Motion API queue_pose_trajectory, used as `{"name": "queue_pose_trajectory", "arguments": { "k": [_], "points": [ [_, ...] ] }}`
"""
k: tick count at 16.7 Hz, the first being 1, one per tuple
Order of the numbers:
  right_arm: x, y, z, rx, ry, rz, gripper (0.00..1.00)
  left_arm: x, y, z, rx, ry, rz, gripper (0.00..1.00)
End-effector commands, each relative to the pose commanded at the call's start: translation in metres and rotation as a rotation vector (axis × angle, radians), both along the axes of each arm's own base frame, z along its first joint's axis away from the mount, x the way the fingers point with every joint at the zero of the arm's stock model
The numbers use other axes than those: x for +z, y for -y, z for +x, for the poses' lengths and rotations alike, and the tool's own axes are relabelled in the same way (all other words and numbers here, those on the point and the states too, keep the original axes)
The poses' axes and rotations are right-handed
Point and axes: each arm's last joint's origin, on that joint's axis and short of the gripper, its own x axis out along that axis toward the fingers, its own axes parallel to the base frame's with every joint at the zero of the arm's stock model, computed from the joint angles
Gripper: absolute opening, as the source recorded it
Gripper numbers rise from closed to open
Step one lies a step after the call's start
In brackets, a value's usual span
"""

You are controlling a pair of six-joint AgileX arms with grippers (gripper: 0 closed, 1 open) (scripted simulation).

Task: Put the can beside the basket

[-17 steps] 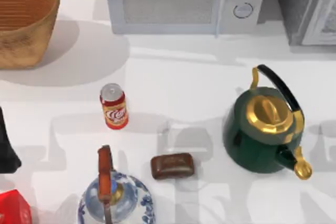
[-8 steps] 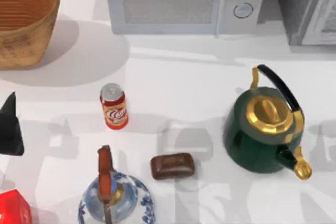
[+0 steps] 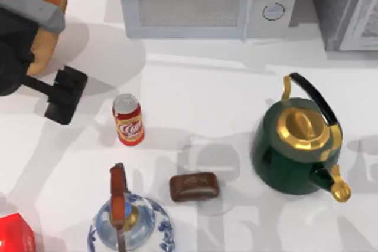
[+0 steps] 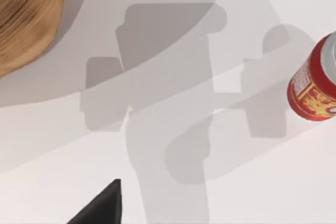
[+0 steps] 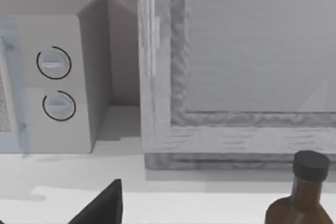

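The left gripper [image 3: 64,95] is seen in the top view at the table's left side, carried by the black left arm that reaches in over the wicker basket [image 3: 48,4]; whether its fingers are open or closed cannot be told. The red soda can [image 3: 129,120] stands upright on the white table [image 3: 195,92] just to the right of this gripper, apart from it, and nothing is held by the gripper. In the left wrist view the can [image 4: 314,84] is seen at one edge and the basket [image 4: 29,17] at the opposite corner, with bare tabletop and shadows between them. The basket lies behind and to the left of the gripper, well apart from the can. Farther from the gripper, beyond the can, a brown bar of soap [image 3: 194,186] and a blue-and-white glass teapot [image 3: 127,222] are placed, and a green kettle [image 3: 298,144] stands at the right. A microwave [image 3: 207,1] is set along the back.
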Motion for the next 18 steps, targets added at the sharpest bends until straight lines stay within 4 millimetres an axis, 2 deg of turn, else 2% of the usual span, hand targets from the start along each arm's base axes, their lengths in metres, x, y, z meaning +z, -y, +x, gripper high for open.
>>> {"name": "queue_pose_trajectory", "arguments": {
  "k": [4, 9, 13, 18],
  "points": [
    [0.0, 0.0, 0.0, 0.0, 0.0, 0.0, 1.0, -0.014, 0.042, 0.061, -0.133, -0.274, 0.12, 1.0],
    [0.0, 0.0, 0.0, 0.0, 0.0, 0.0, 1.0, -0.044, 0.089, 0.111, -0.263, -0.491, 0.226, 1.0],
    [0.0, 0.0, 0.0, 0.0, 0.0, 0.0, 1.0, -0.062, 0.109, 0.127, -0.314, -0.569, 0.266, 1.0],
    [0.0, 0.0, 0.0, 0.0, 0.0, 0.0, 1.0, -0.062, 0.11, 0.128, -0.318, -0.572, 0.268, 1.0]
  ]
}}
